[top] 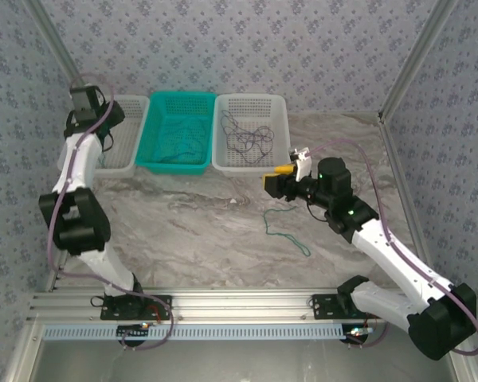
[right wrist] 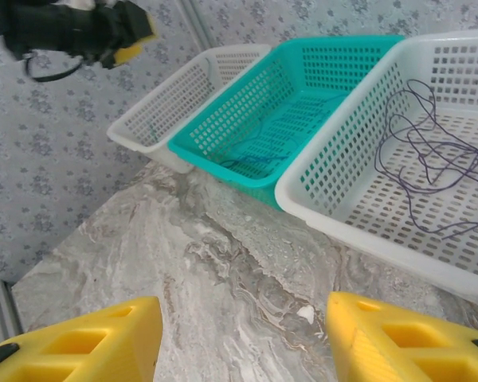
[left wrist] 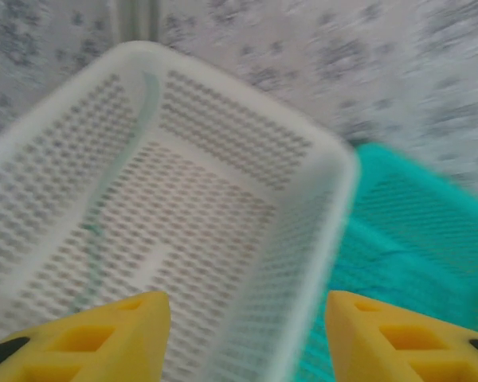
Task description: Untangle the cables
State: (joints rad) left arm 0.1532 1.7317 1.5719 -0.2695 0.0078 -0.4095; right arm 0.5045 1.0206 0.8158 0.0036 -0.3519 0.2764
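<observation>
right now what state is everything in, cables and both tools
left tool, open, empty, above the left white basket
right tool, open, empty, above the table
purple cables, tangled in the right white basket
green cable, loose on the table
second green cable, loose in the left white basket
dark cable, loose in the teal basket
</observation>
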